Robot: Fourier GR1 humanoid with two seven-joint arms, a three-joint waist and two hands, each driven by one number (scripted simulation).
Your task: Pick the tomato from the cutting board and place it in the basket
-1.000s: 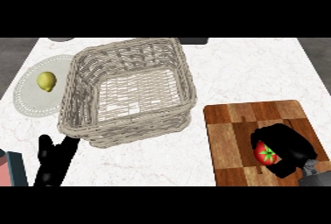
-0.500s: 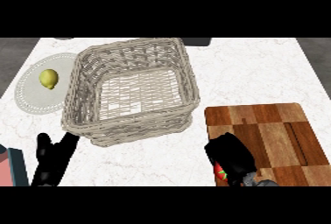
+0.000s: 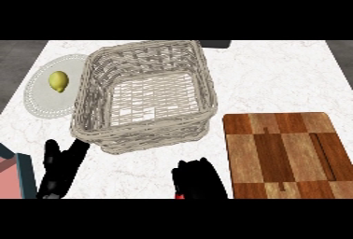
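You see the wicker basket (image 3: 146, 95) in the middle of the white marble counter (image 3: 276, 74); take it as the landmark. Its inside shows only its woven bottom. To the right of the basket and a little nearer to you lies the wooden cutting board (image 3: 286, 154), and nothing lies on its top. To the left of the basket is a white plate (image 3: 43, 100) with a lemon (image 3: 59, 81) on it; the basket's wall covers the right rim of the plate.

In front of the basket, toward its right corner, the right hand (image 3: 198, 179) comes in from the lower edge. Its fingers are curled together around the tomato (image 3: 179, 196), of which you can see only a small red spot at the very bottom. The hand hides the rest, and the edge cuts it off.

In front of the basket's left corner the left hand (image 3: 59, 165) rests with straight fingers pointing up, holding nothing. At the far left a pink and dark object (image 3: 15, 179) is cut off and cannot be identified.
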